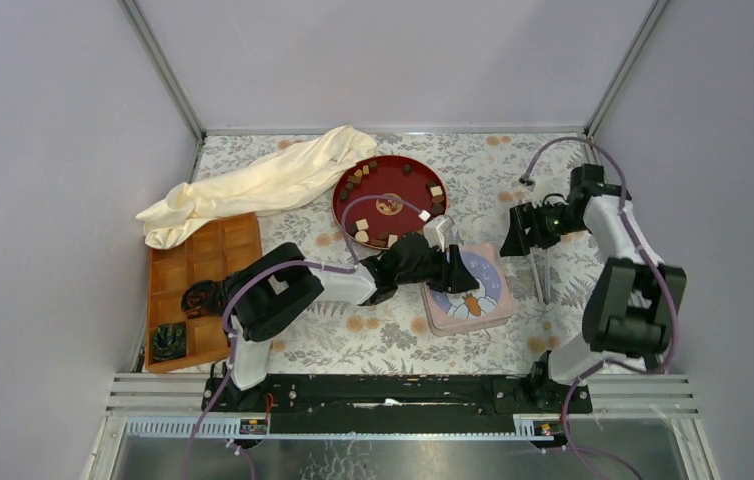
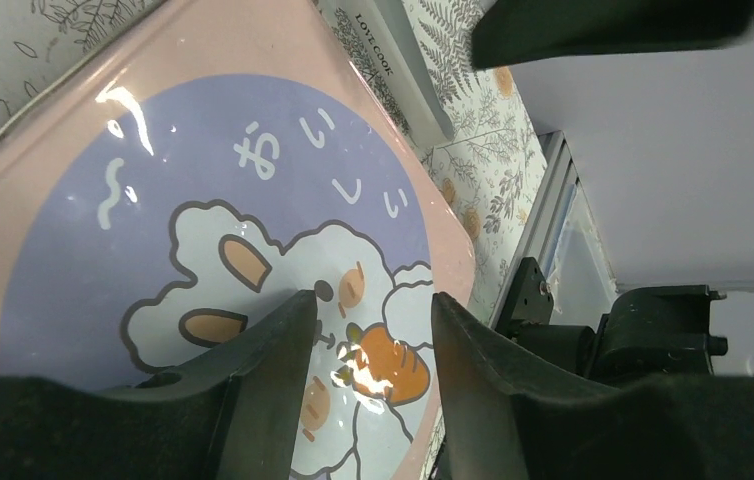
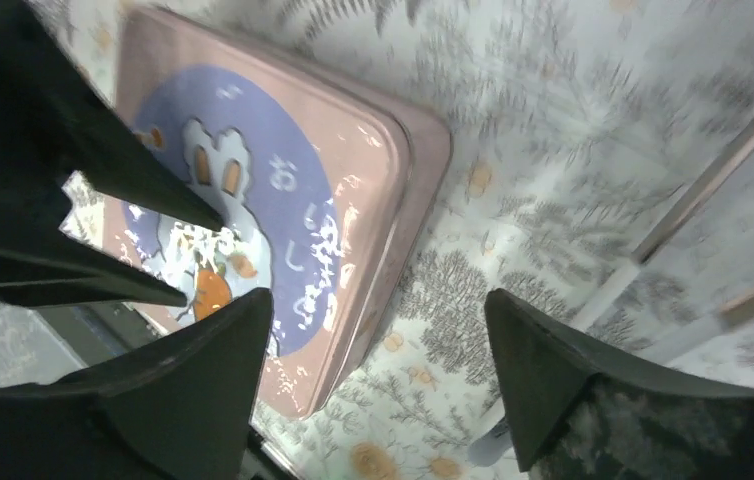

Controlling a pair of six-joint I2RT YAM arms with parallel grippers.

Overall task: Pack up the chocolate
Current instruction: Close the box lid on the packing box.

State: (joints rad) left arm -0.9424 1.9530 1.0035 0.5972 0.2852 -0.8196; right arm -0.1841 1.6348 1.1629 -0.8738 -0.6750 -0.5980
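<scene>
Pink tin (image 1: 468,293) lies lidded mid-table; chocolates (image 1: 362,230) sit loose in red bowl (image 1: 351,193), so packing looks unfinished. Left gripper (image 2: 368,335) over lid, right gripper (image 3: 378,365) beside; both parted, empty.

Light was even and soft overhead; glare streaked the glossy pink tin lid (image 2: 203,130), and both wrist views blurred near their edges.

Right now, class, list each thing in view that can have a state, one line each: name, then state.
pink tin: lid on, flat on the table
red round tray: holds loose chocolates
wooden divided box: open, most compartments empty
cream cloth: crumpled
left claw: open, over the tin lid
right claw: open, holding nothing
</scene>
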